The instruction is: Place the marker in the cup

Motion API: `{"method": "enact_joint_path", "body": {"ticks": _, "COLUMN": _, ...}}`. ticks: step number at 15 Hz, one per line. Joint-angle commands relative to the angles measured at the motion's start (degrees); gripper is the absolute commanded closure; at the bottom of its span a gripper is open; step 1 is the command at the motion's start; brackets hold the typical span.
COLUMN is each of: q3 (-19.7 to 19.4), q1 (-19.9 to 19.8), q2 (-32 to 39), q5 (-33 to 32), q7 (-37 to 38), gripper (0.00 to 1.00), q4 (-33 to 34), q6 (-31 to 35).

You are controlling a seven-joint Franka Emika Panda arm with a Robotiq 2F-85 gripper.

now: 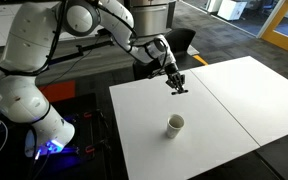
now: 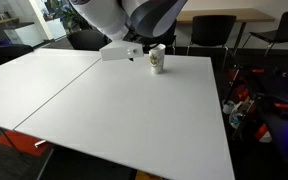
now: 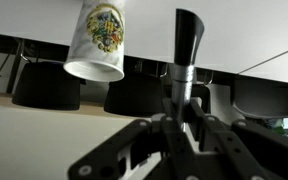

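Note:
The wrist view stands upside down. My gripper [image 3: 184, 130] is shut on the marker [image 3: 186, 45], a dark stick with a silvery band that points out from between the fingers. The cup [image 3: 96, 40], cream with a printed emblem, stands on the white table ahead of the gripper and to one side. In an exterior view the gripper [image 1: 178, 85] hangs high above the table's far part, well behind the cup [image 1: 175, 123]. In an exterior view the cup [image 2: 157, 60] stands near the table's far edge, with the gripper [image 2: 134, 55] beside it.
The white table [image 1: 224, 110] is made of two tops joined along a seam. Black office chairs [image 2: 212, 32] stand past its far edge. The robot base and cables [image 1: 44, 135] are beside the table.

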Motion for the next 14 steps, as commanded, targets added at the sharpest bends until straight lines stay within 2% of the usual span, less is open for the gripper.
{"method": "enact_joint_path", "body": {"ticks": 1, "q3": 4.91, "q1": -3.67, "q2": -3.28, "q5": -6.13, "q7": 4.59, "gripper": 0.95, "q4": -2.07, "q6": -6.21}}
{"method": "enact_joint_path", "body": {"ticks": 2, "q3": 7.42, "q1": -5.84, "q2": -1.28, "q5": -6.28, "q7": 3.13, "gripper": 0.95, "q4": 0.51, "q6": -5.71}}
{"method": "enact_joint_path", "body": {"ticks": 3, "q3": 8.54, "q1": -6.76, "q2": -1.3, "q5": -7.15, "q7": 3.33, "gripper": 0.81, "q4": 0.56, "q6": -6.15}}
{"method": "enact_joint_path", "body": {"ticks": 7, "q3": 10.42, "q1": -8.41, "q2": -1.07, "q5": -7.54, "q7": 3.13, "gripper": 0.81, "q4": 0.65, "q6": -5.87}}
{"method": "enact_joint_path", "body": {"ticks": 8, "q3": 10.08, "q1": -7.97, "q2": -0.41, "q5": -7.38, "q7": 3.17, "gripper": 0.95, "q4": 1.6, "q6": -8.04}}
{"method": "enact_joint_path", "body": {"ticks": 14, "q3": 12.3, "q1": -9.46, "q2": -1.41, "q5": -13.32, "q7": 3.07, "gripper": 0.95, "q4": 1.11, "q6": -20.01}}
